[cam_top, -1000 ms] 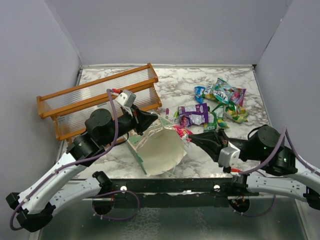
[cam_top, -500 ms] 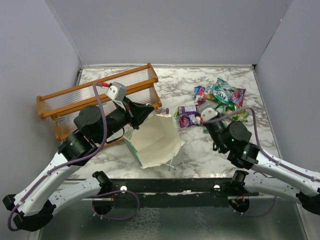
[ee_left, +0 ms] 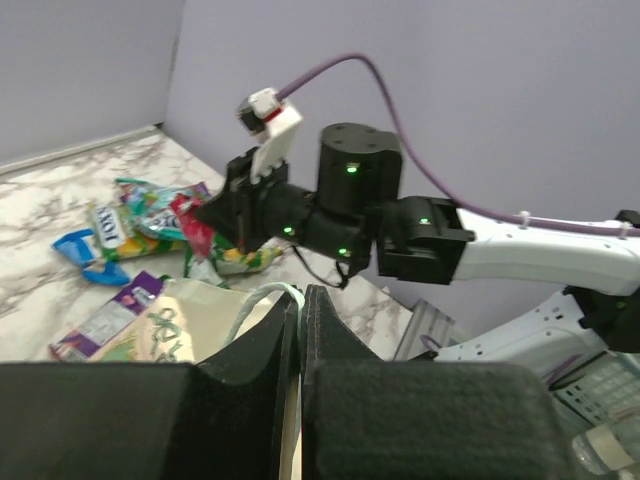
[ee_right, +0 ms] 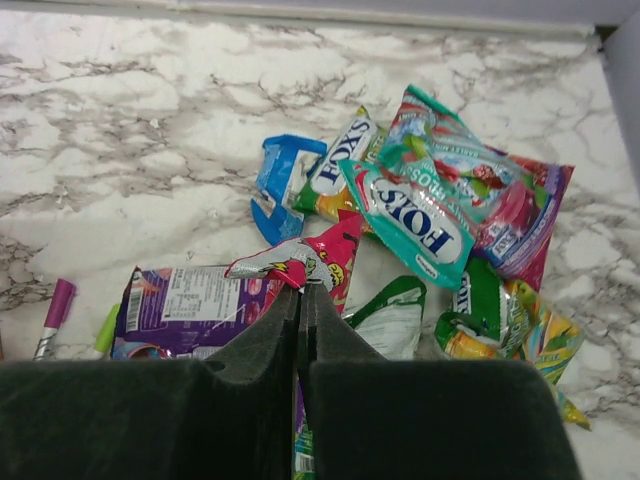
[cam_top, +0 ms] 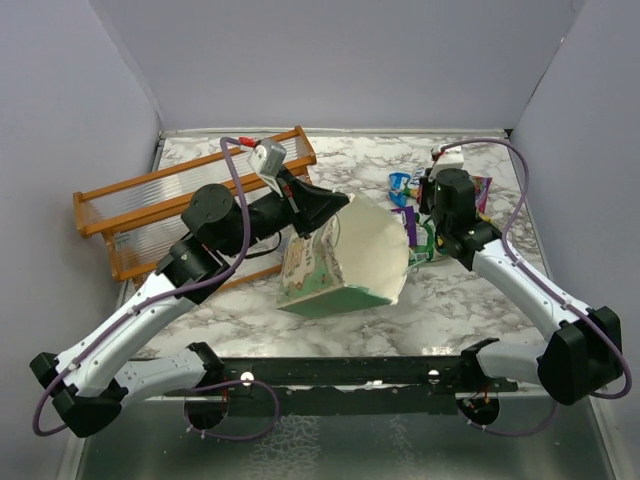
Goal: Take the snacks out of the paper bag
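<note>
while the left gripper point(ee_left: 302, 296) is pinching the rim of the paper bag point(cam_top: 370, 250), its fingers are pressing together, with patterned paper and a loop of the white string handle point(ee_left: 262, 296) showing at their tips. the bag is hanging tilted over the middle of the marble table point(cam_top: 440, 300), its cream-white mouth opening toward the right and the near edge. whether its lower edge is touching the table cannot be told. the orange rack point(cam_top: 150, 200) is standing at the left rear, behind the left arm.

the right gripper point(ee_right: 302, 290) is reaching over the pile of snacks at the right rear of the table, just beside the bag's mouth. its fingers are pressing together and pinching the silvery crimped edge of the red-pink packet point(ee_right: 325, 258).

in the right wrist view:
- the purple packet point(ee_right: 190, 305) is lying just left of the red-pink one, label side up.
- the blue packet point(ee_right: 272, 180) is lying behind it.
- the teal-white packet point(ee_right: 420, 215) is resting on other packets to the right.
- the green-yellow packet point(ee_right: 515, 335) is lying at the right end of the pile.
- a pink marker point(ee_right: 55, 305) and a green marker point(ee_right: 105, 328) are lying side by side, just left of the purple packet.

all visible packets are lying outside the bag.
</note>
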Tool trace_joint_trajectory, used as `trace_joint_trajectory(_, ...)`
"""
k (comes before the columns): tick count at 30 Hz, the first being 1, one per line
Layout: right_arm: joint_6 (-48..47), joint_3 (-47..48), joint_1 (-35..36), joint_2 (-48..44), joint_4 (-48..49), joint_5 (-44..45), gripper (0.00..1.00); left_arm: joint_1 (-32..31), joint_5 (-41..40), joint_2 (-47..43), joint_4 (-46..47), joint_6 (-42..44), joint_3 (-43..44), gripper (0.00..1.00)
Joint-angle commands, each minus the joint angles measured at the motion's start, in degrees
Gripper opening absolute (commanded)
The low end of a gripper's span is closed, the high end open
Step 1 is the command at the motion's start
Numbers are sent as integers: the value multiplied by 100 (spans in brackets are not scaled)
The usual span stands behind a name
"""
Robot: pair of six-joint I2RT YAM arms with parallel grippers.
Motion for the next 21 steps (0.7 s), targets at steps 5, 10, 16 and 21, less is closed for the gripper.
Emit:
trace_joint_trajectory(5, 704, -366, -341, 112, -42, -358, 1, 7, 1490, 577, 1854, -1365, 155, 0)
trace_joint_trajectory(10, 636, -466, -361, 181, -11, -470, 1, 7, 1596, 607, 2668, -1881, -176, 0)
trace_joint_trajectory(16, 648, -422, -361, 357, 12, -544, 1, -27, 1899, 1215, 3181, -2351, -13, 0)
trace_joint_trajectory(21, 640, -303, -366, 512, -35, -499, 2, -76, 2076, 1689, 3702, -2668, 36, 0)
